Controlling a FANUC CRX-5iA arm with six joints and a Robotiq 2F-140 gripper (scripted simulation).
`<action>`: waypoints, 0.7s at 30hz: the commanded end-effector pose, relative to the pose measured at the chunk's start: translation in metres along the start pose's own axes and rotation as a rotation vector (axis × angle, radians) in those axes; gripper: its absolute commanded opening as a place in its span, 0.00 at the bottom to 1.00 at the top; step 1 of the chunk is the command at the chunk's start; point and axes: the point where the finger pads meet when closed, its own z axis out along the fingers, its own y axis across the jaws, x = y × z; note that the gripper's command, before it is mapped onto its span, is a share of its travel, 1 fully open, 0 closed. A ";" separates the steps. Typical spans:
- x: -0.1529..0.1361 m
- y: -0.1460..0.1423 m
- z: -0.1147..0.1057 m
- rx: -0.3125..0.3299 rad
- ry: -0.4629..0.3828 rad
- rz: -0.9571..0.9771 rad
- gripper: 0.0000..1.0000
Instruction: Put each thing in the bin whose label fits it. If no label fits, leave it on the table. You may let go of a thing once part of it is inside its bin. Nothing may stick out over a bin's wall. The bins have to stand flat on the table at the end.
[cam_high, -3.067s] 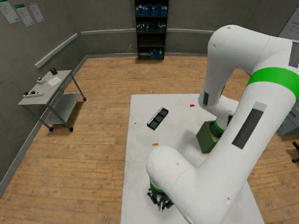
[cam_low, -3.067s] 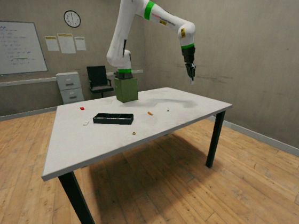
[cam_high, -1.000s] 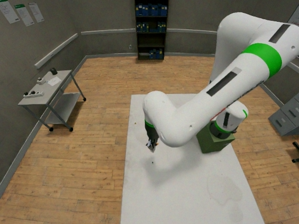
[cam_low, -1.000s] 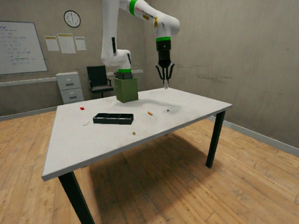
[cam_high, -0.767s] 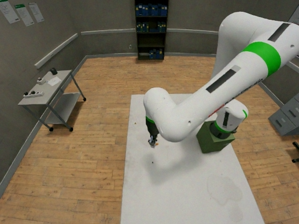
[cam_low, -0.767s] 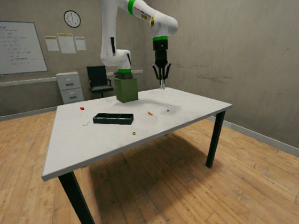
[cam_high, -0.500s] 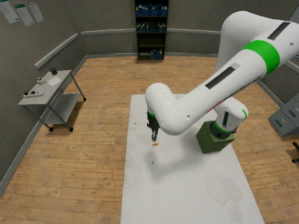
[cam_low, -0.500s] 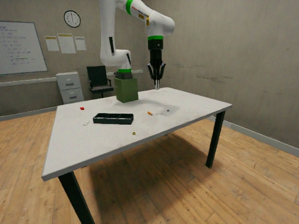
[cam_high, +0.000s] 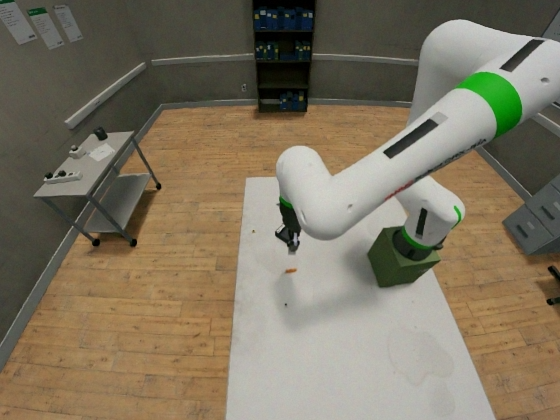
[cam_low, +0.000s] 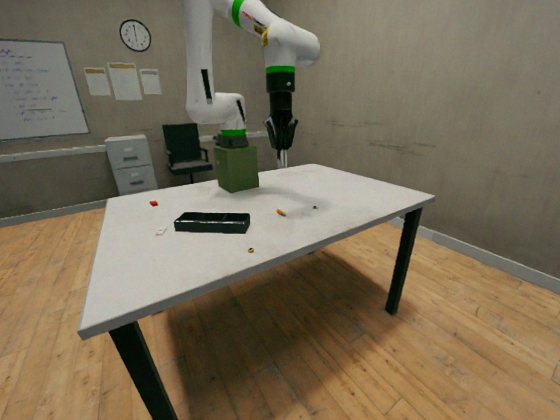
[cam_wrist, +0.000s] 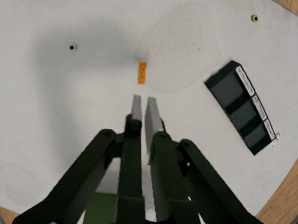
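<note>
Narrow grey-tipped fingers clenched, nothing held, well above table. Small flat orange block on table, just past tips in wrist view, long axis approx. in line w/ fingers there; prob. next pick.

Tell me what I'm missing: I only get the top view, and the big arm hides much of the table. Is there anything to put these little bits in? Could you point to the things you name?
Observer: Yes, a black tray (cam_low: 212, 228) (cam_wrist: 236, 104) with three compartments.
Visitor: Are there more bits I can't see?
Observer: A red piece (cam_low: 154, 203) lies on the table, off to the left of the tray and farther back in the exterior view.
Visitor: And the claw, is it carrying something?
Observer: No, the wrist view shows the claw (cam_high: 292, 251) (cam_low: 282, 166) (cam_wrist: 144, 98) all but closed, with nothing between its fingers.
</note>
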 end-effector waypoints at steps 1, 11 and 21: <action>0.000 0.000 0.000 0.000 0.000 0.000 0.15; -0.016 0.053 0.019 0.001 0.000 0.297 0.15; -0.034 0.113 0.041 0.003 -0.002 0.610 0.15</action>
